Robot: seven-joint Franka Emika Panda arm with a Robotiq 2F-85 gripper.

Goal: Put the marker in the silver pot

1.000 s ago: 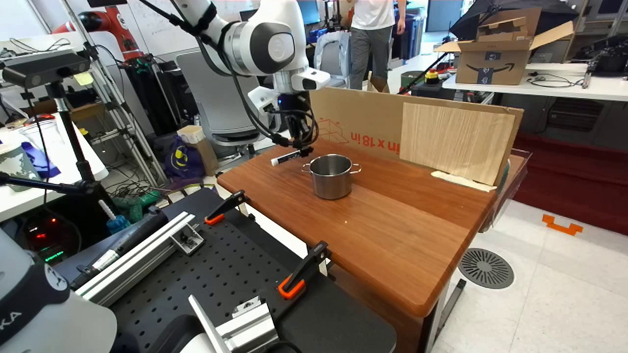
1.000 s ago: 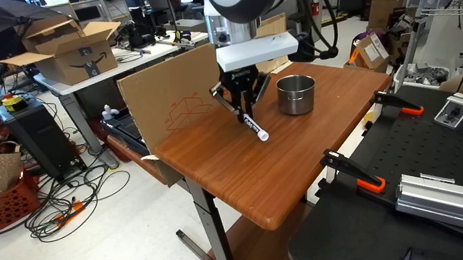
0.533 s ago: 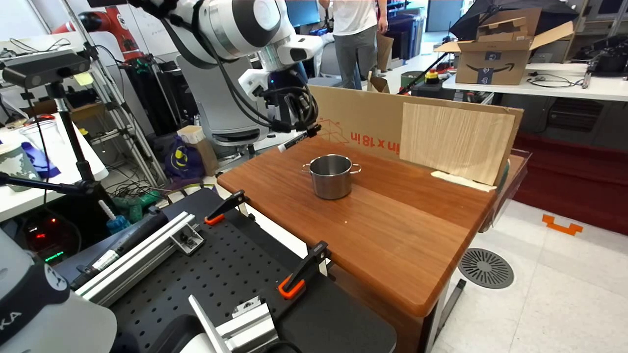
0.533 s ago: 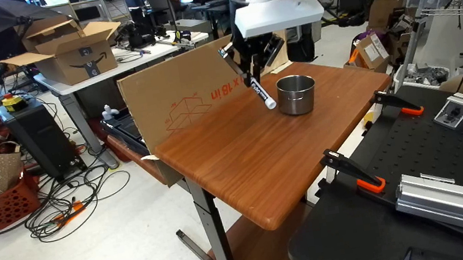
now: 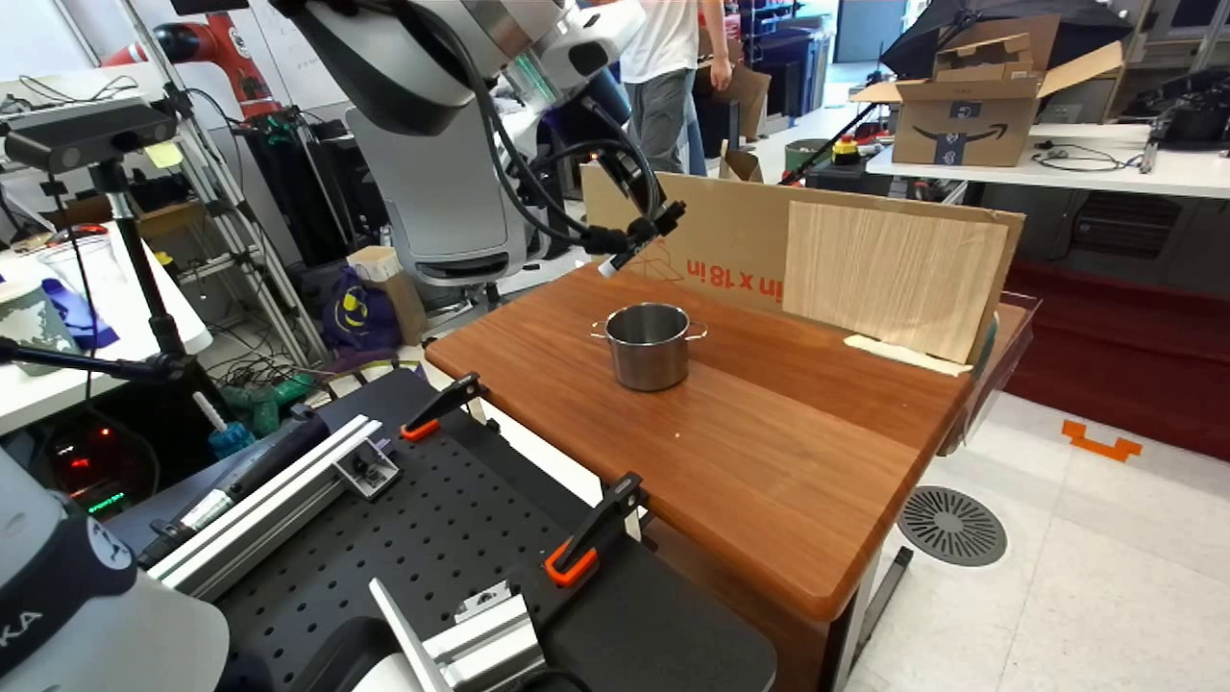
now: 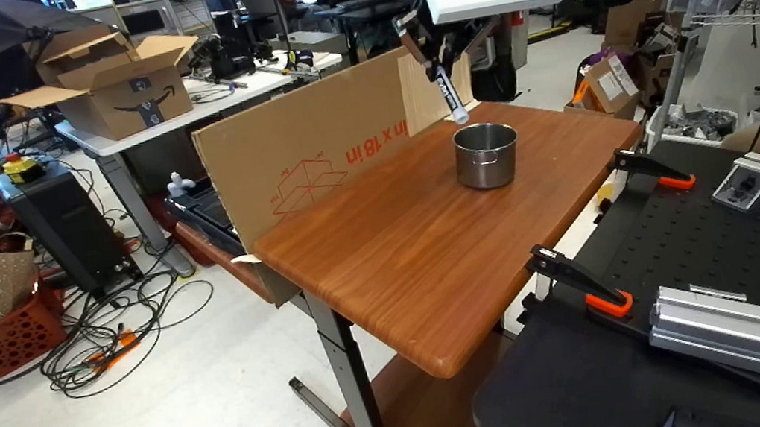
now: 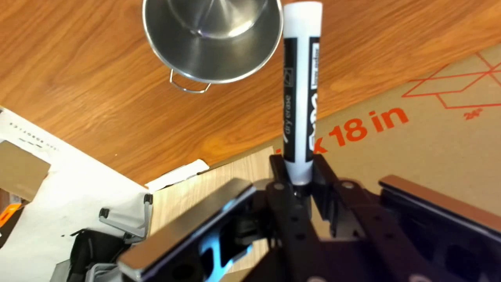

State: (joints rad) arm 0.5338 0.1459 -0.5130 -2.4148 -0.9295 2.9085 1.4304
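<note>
The silver pot stands upright on the wooden table in both exterior views (image 5: 650, 363) (image 6: 487, 166). It has thin wire side handles. Its open top shows in the wrist view (image 7: 213, 58), partly cut off by the top edge. The marker (image 7: 300, 94) is white and black with a white outer end. My gripper (image 7: 300, 167) is shut on the other end of the marker. The marker slants downward from the gripper in both exterior views (image 5: 623, 259) (image 6: 451, 99), above the table. The gripper (image 5: 661, 223) is higher than the pot rim and on its cardboard side (image 6: 438, 70).
A cardboard panel (image 5: 721, 231) stands along the table's far edge, with a pale wood board (image 5: 894, 279) against it. Black clamps with orange ends (image 5: 601, 529) (image 6: 578, 278) sit between the table (image 5: 769, 461) and the black perforated plate (image 5: 461, 538). A person (image 5: 663, 86) is in the background.
The gripper has risen and moved right in both exterior views with the marker in it. The hand and marker have tilted. The pot has not moved. The person in the background has shifted left.
</note>
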